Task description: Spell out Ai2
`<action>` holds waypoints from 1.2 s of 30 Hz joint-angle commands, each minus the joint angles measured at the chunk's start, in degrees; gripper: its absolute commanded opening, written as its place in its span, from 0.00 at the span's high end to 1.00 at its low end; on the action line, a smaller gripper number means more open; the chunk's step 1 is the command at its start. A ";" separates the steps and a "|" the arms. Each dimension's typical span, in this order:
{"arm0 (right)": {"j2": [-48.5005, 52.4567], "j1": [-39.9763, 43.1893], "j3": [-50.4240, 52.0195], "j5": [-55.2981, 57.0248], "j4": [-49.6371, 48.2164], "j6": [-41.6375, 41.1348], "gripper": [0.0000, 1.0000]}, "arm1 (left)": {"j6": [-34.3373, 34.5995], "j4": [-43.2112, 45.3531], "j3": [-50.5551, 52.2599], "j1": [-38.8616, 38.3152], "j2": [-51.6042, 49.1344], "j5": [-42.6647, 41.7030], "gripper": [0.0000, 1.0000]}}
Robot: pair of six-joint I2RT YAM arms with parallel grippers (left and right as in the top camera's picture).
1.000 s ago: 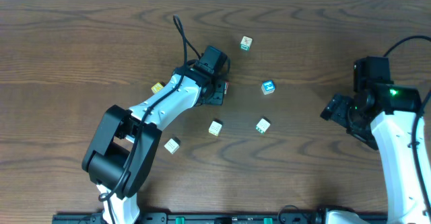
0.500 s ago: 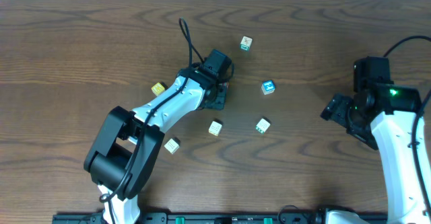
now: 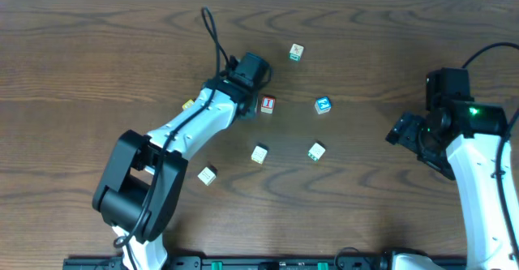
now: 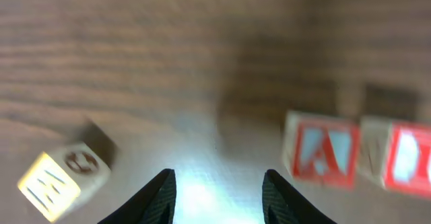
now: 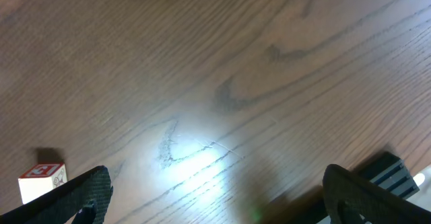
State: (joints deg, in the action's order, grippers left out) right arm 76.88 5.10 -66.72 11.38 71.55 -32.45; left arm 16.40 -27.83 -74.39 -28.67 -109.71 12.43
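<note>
The red "A" cube (image 4: 321, 148) and the red "I" cube (image 4: 404, 158) stand side by side on the table, right of and beyond my left gripper (image 4: 219, 200). That gripper's jaws stand apart with only bare table between them. From overhead, the "I" cube (image 3: 267, 104) shows just right of the left gripper (image 3: 248, 82), and the arm hides the "A" cube. The blue "2" cube (image 3: 323, 105) lies further right, apart from them. My right gripper (image 5: 225, 197) hangs wide open over bare wood at the right side (image 3: 405, 132).
A green-marked cube (image 3: 297, 52) sits at the back. Cream cubes (image 3: 259, 153) (image 3: 316, 150) (image 3: 208, 175) lie nearer the front. A yellow cube (image 4: 64, 177) rests left of the left gripper. A pale cube with a red mark (image 5: 42, 180) shows at the right wrist view's lower left.
The left gripper has drawn back up and to the left off the red cubes, uncovering the "I" cube from overhead. The right arm has not moved.
</note>
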 commanded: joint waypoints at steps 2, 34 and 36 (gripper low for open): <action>0.37 0.17 -0.76 0.85 0.15 -0.04 0.01 | -2.21 1.51 1.18 3.13 1.25 -2.51 0.56; 0.37 0.17 -0.76 0.83 0.52 -0.07 0.01 | -0.96 3.72 1.60 4.92 -3.45 -17.62 0.51; 0.37 0.17 -0.76 0.81 0.55 -0.07 0.01 | -0.96 3.76 1.60 4.92 -3.45 -17.20 0.51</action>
State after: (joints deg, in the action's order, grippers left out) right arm 76.90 5.10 -66.72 11.38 72.01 -32.45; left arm 15.14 -23.97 -73.58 -23.79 -112.29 -4.21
